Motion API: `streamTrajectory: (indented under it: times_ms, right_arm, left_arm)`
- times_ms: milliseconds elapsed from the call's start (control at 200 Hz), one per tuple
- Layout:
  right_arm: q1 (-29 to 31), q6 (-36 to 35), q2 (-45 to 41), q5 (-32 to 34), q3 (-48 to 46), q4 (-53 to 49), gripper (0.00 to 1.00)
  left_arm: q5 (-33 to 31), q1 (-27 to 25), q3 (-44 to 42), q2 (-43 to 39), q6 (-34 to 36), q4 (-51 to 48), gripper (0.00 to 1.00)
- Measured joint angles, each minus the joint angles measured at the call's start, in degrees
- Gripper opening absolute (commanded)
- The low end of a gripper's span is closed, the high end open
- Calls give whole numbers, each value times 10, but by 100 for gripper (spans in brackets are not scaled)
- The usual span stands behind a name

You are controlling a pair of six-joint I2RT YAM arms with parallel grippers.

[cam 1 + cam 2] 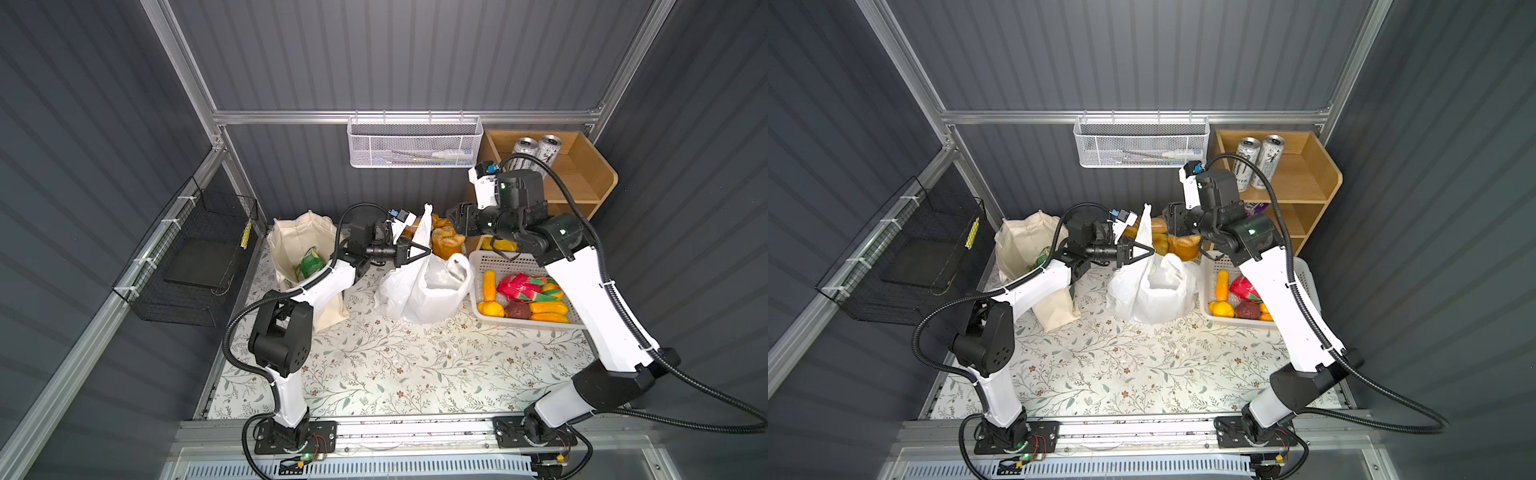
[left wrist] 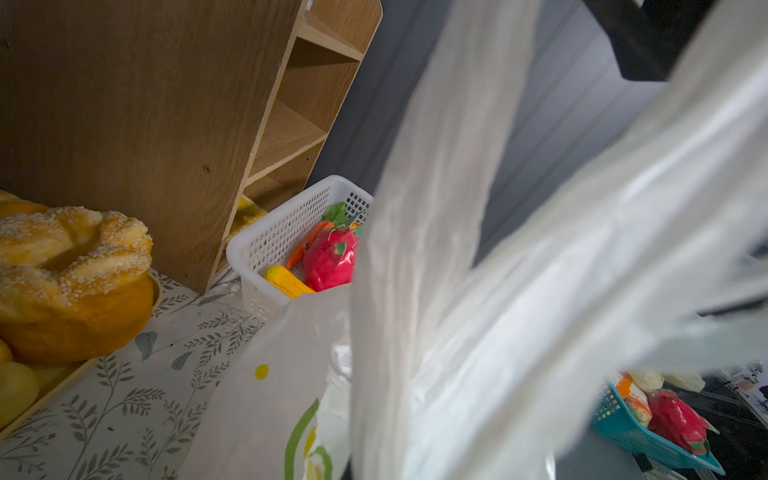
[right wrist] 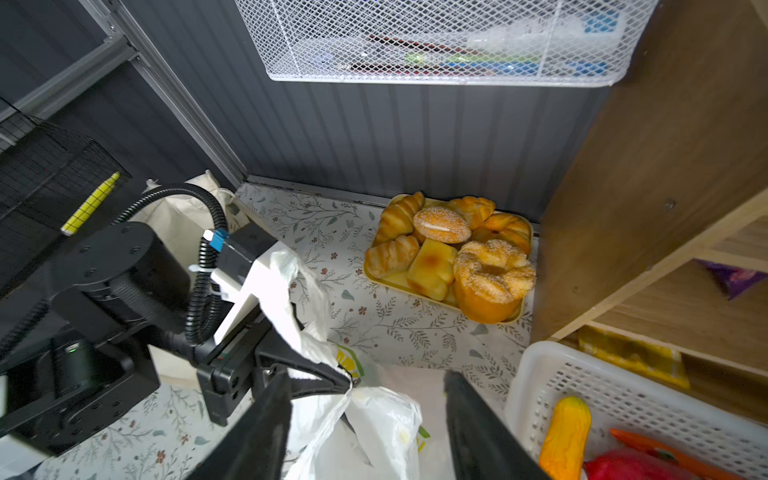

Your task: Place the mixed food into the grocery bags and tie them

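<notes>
The cream canvas tote (image 1: 289, 235) stands to the left, and beside it slumps the white plastic carrier bag (image 1: 428, 295). We judge its film light, limp and slippery, best taken by a bunched loop handle (image 1: 424, 226). The left gripper (image 1: 428, 250) is clamped on that handle, holding it upright. Only the right wrist view shows the right gripper (image 3: 365, 378) spread wide and empty over the bag; only the top views show the green snack packet (image 1: 309, 262) inside the tote.
</notes>
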Motion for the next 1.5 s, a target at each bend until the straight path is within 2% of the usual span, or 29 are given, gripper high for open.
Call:
streamTrajectory:
  times_ms: [180, 370, 560, 690, 840, 981, 1181, 1501]
  right_arm:
    - [0, 12, -75, -14, -56, 1, 71]
    - [2, 24, -193, -43, -169, 26, 75]
    - [30, -5, -292, -66, -293, 55, 79]
    - [56, -29, -331, -65, -344, 71, 80]
    - [81, -45, -343, -32, -374, 89, 82]
    - [83, -43, -341, 30, -376, 99, 83]
    - [83, -21, -311, 116, -339, 96, 82]
    - [78, -6, -283, 153, -320, 89, 82]
  left_arm:
    - [-2, 1, 3, 1, 0, -7, 0]
    - [-27, 1, 6, 1, 2, -37, 0]
    - [-106, 4, 47, 0, -5, -87, 0]
    - [-168, 6, 83, -7, -12, -121, 0]
    - [-208, 9, 124, -13, -20, -151, 0]
    - [-224, 9, 136, -16, -22, -169, 0]
    - [-233, 9, 136, -16, -23, -188, 0]
    - [-233, 9, 136, -16, -23, -194, 0]
